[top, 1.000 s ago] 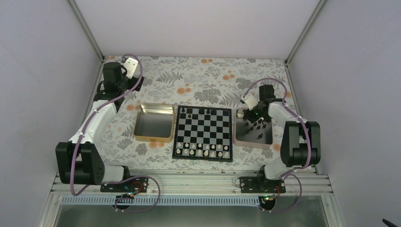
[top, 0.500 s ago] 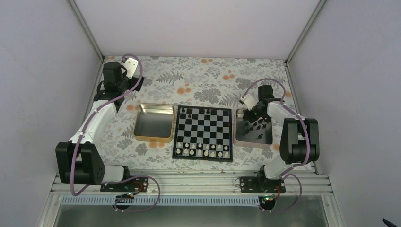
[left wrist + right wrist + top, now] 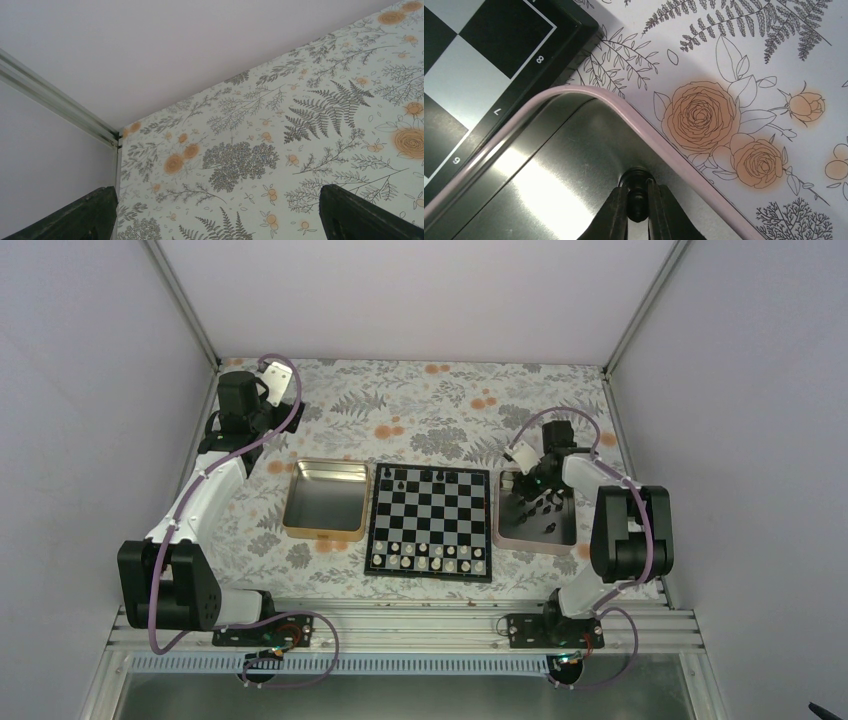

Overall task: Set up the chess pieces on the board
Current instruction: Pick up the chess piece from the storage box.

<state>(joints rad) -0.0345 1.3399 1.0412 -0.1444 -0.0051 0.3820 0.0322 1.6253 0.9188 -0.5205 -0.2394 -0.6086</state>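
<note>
Gold-coloured metal makes up the shallow rectangular tray (image 3: 322, 536) lying just left of the small black-and-pale checkered chessboard (image 3: 430, 522). Further left of the board, my left gripper (image 3: 220, 214) hangs released, its fingers wide apart above the fern-and-rose printed tablecloth (image 3: 300, 100). On the board, a few tiny black chess pieces (image 3: 425, 476) stand along the far row and small white pieces (image 3: 425, 556) line the near edge. Through the right wrist camera I read white numerals 8, 7 and 6 on the board's black border. Just right of the board sits a silver metal tray with a pink rim (image 3: 535, 548), with more black pieces scattered inside. My right gripper (image 3: 637, 212) is clenched on one black piece (image 3: 636, 197) just inside that tray's rim, near the corner beside the board's 8.
</note>
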